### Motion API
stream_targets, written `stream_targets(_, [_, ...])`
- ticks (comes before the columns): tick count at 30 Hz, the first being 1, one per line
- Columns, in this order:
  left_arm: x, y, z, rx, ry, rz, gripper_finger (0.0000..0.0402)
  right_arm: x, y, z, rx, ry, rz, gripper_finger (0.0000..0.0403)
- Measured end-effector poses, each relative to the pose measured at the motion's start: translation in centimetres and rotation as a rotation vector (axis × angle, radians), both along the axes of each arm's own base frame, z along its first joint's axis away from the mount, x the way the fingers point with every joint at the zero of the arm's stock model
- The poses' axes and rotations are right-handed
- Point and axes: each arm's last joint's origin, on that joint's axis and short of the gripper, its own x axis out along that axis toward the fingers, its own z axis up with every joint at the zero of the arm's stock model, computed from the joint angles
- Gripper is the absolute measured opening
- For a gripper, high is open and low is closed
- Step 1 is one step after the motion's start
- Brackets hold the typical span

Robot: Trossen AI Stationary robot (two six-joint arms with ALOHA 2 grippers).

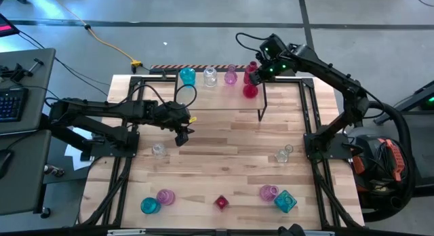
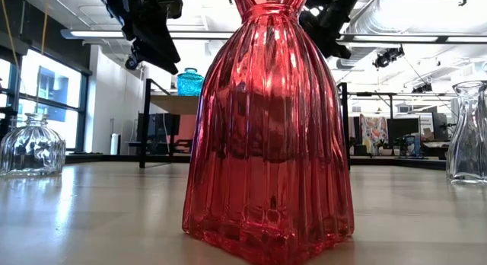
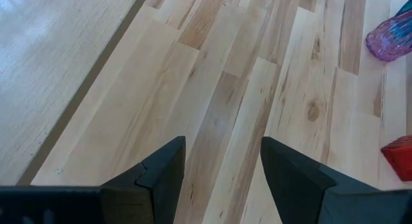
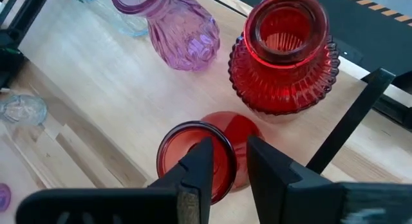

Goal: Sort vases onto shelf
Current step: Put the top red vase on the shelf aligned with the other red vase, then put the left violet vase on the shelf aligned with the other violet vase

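Right wrist view: red vase (image 4: 196,161) stands on the shelf (image 4: 96,82) beside a ribbed red vase (image 4: 283,53), reds grouped together. Right gripper (image 4: 224,161) pinches its rim for placement. Left gripper (image 3: 222,163), fingers apart and empty, hovers over the worktop (image 3: 219,89).

shelf (image 1: 224,93) upper centre, holds teal, clear, pink, red vases (image 1: 218,76) | right gripper (image 1: 253,72) upper right of centre at red ones | left gripper (image 1: 183,133) centre-left, over table (image 1: 224,154) | loose vases along bottom
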Motion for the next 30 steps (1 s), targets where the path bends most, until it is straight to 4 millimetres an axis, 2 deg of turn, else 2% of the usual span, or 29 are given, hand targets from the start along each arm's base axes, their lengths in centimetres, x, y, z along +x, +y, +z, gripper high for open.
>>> stream_targets(19, [0.0, 0.0, 0.0, 0.000, 0.000, 0.000, 0.0193, -0.1, 0.1, 0.2, -0.011, -0.005, 0.031, 0.0073])
stream_targets(30, [0.0, 0.0, 0.0, -0.001, 0.000, 0.001, 0.0193, -2.7, 1.2, 2.9, -0.084, -0.077, 0.017, 0.0073])
